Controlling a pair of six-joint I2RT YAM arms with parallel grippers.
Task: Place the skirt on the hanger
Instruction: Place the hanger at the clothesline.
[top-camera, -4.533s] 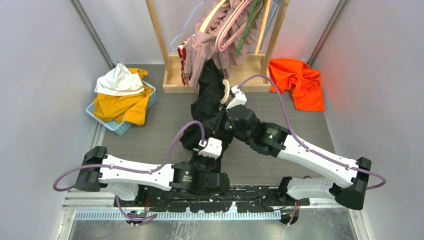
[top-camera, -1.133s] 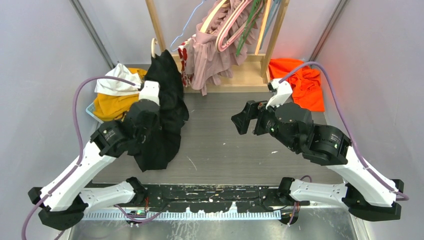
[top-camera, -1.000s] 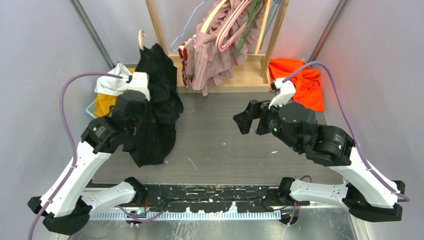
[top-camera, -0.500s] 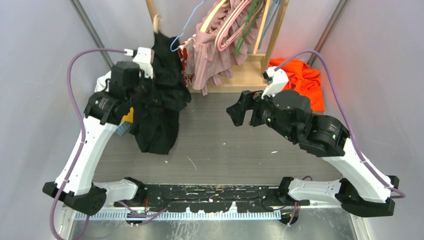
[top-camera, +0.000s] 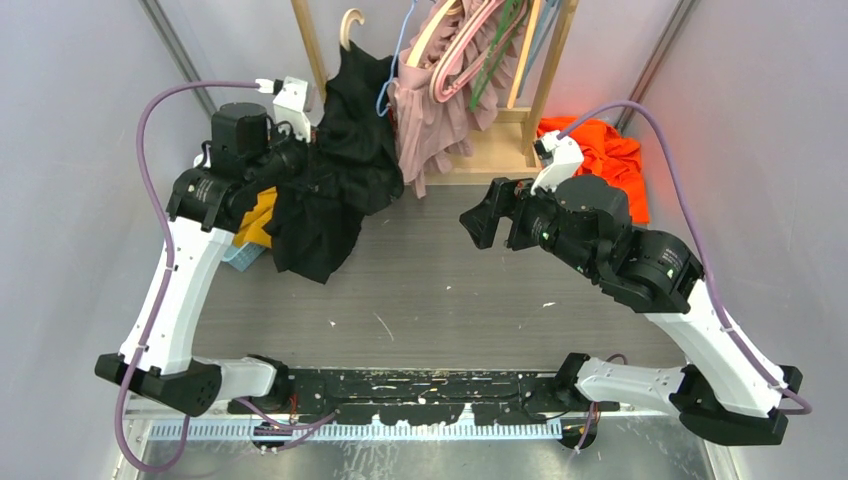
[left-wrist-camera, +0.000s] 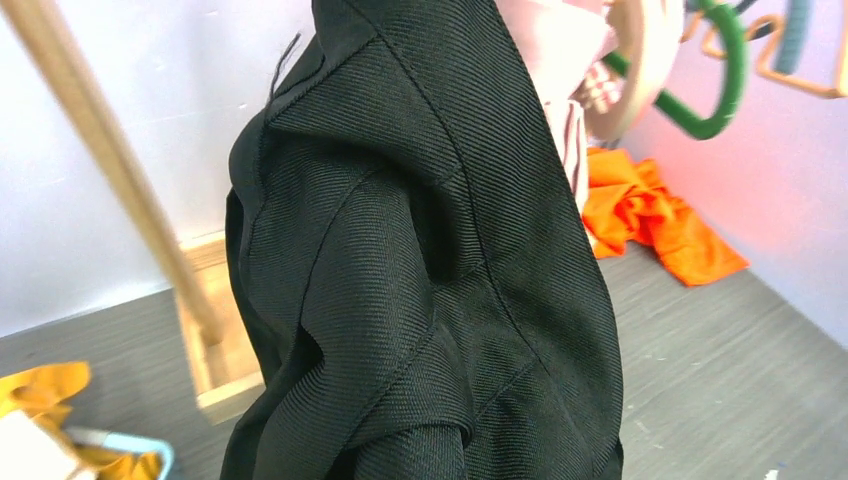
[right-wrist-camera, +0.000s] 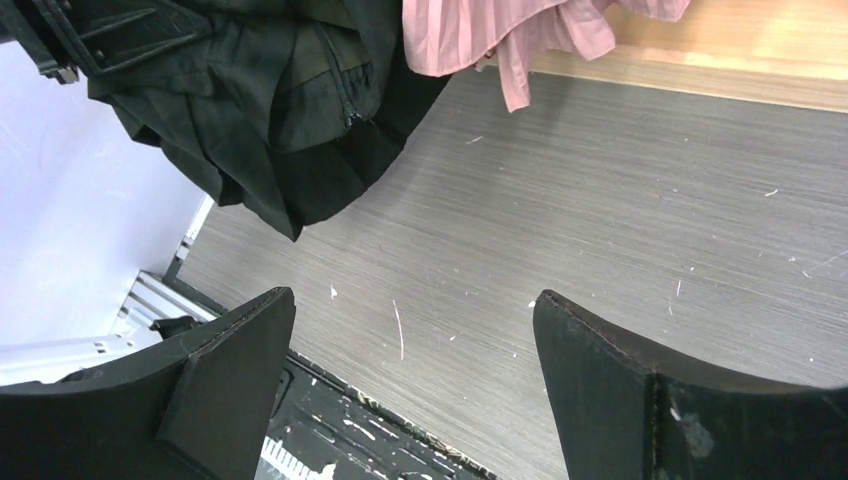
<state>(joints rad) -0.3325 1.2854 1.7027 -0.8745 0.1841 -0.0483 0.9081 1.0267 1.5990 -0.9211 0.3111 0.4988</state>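
Left gripper (top-camera: 306, 158): raised at the far left of the table (top-camera: 450, 300), jaws almost closed and clamped into the upper folds of the black skirt (top-camera: 342, 185). Its fingers are buried in the cloth and do not show in the left wrist view.

The skirt hangs clear of the table, draped below the cream hook of a hanger (top-camera: 350, 22). Whether the hanger itself is inside the grip cannot be told.

The hook stands just beside the left post of the wooden rack (top-camera: 312, 55), near a pink garment (top-camera: 440, 120) hanging there.

Right gripper (top-camera: 478, 222): jaws spread wide, holding nothing, above mid-table, well apart from the skirt.

An orange cloth (top-camera: 600, 165) lies at the far right, and a light blue basket (top-camera: 238, 258) sits left of the skirt
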